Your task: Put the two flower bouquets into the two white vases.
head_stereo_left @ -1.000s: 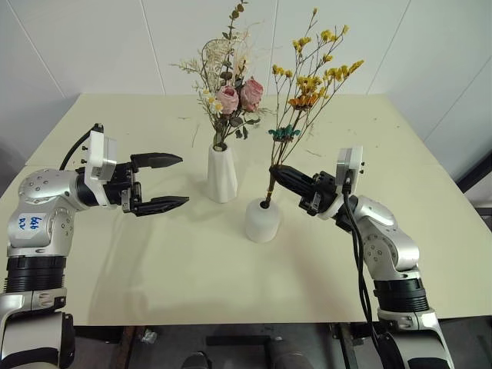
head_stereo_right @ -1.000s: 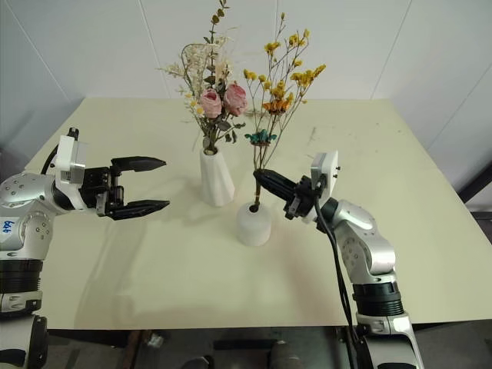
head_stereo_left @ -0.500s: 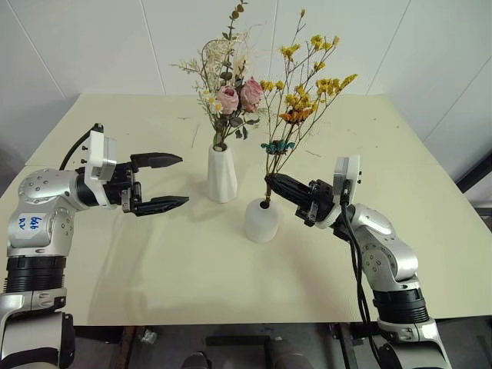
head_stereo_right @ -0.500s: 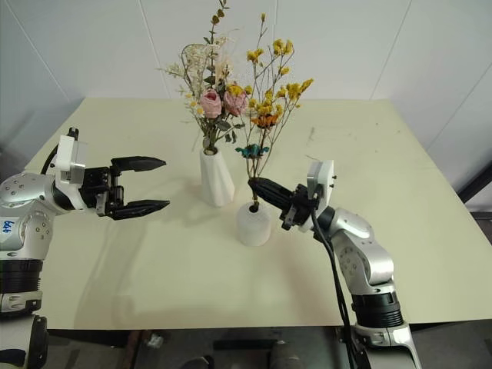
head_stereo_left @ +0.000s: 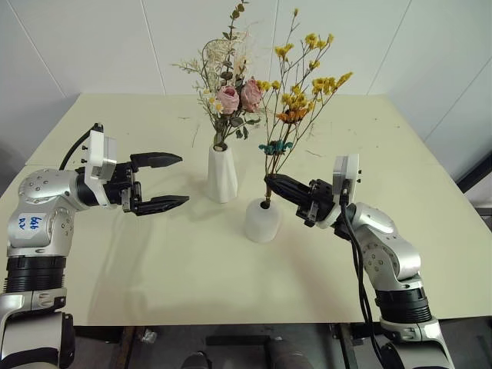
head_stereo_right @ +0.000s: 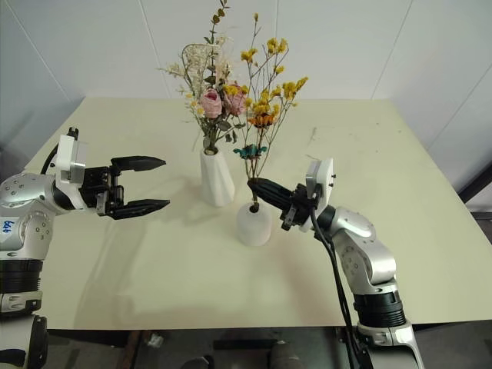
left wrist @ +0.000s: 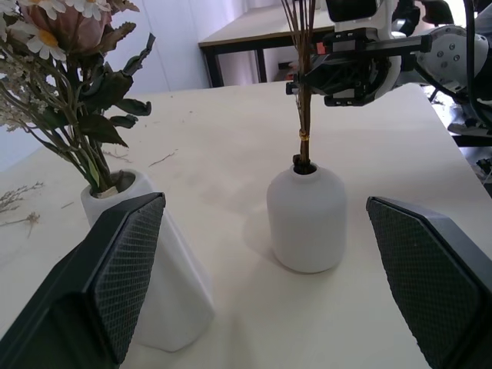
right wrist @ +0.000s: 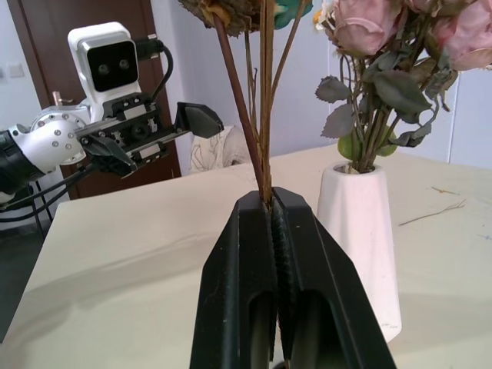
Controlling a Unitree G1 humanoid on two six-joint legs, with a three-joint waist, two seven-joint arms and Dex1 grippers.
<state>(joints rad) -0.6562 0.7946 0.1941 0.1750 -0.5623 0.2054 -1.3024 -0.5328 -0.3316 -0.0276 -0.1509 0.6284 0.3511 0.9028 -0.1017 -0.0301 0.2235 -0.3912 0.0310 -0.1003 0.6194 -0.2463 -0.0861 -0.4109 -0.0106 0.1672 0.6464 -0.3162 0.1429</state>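
Landmark: short rounded matte white ceramic vase (head_stereo_left: pixel 263 220), standing near the middle of the pale cream worktop (head_stereo_left: pixel 192 284).
Yellow bouquet: thin branchy stems with small yellow-orange blossoms (head_stereo_left: pixel 300 84); the stem ends sit in the short vase's small top hole and the sprays rise above it, leaning slightly toward the robot's right.
Right claw (head_stereo_left: pixel 270 183): closed on the yellow bouquet's stems just above the short vase's mouth, reaching in from the vase's right side; in the right wrist view the two black fingers (right wrist: pixel 231 254) press together around the stems.
Tall vase: tapered matte white ceramic cone (head_stereo_left: pixel 221 174), just beside the short vase, on its left and a little farther back.
Rose bouquet: pink roses with cream dried sprigs and green leaves (head_stereo_left: pixel 234 96), standing upright in the tall vase.
Left claw (head_stereo_left: pixel 173 181): open wide and holding nothing, hanging above the worktop well to the left of the short vase, pointing toward the two vases.
Scraps: a few loose dried twigs (head_stereo_left: pixel 187 119) on the worktop behind the tall vase.
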